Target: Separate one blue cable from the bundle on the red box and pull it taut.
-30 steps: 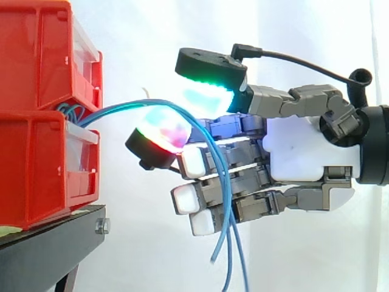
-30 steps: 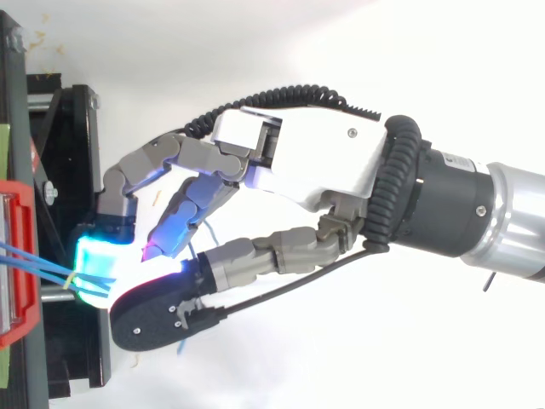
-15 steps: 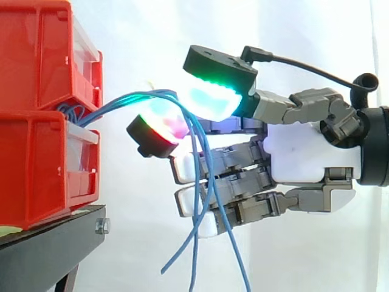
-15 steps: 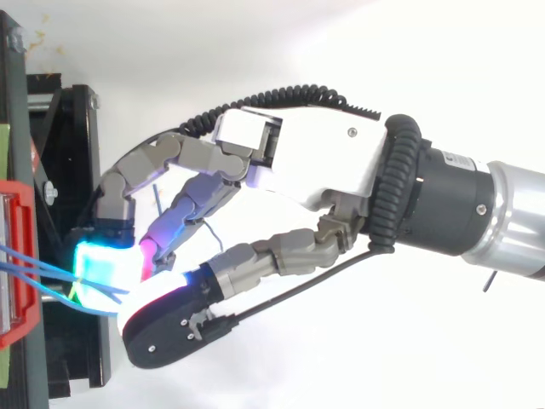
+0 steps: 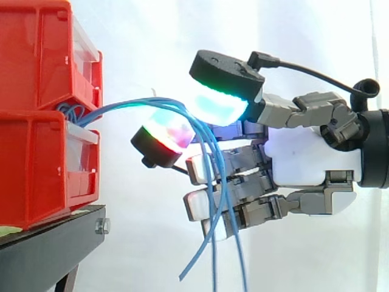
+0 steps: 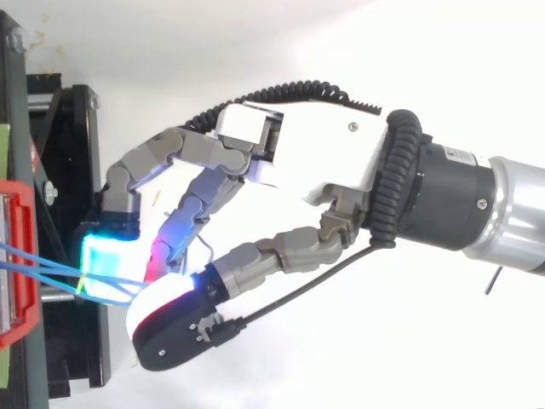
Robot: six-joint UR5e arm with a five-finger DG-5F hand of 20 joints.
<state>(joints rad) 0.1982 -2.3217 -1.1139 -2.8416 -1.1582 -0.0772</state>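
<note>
thin, smooth blue cables [image 5: 121, 107] come out of the open top of the lower of two stacked red bins [image 5: 36, 158]. the bins are boxy glossy plastic with clear fronts, and stand on a black stand [image 5: 48, 243]. the strands arch over to the hand [image 5: 304, 158], pass between two rounded glowing pads [image 5: 216, 106], then hang loose and curved in front of the blocky grey fingers. fingers curled, grasping the blue cables. white curtain [image 5: 152, 36] behind.
</note>
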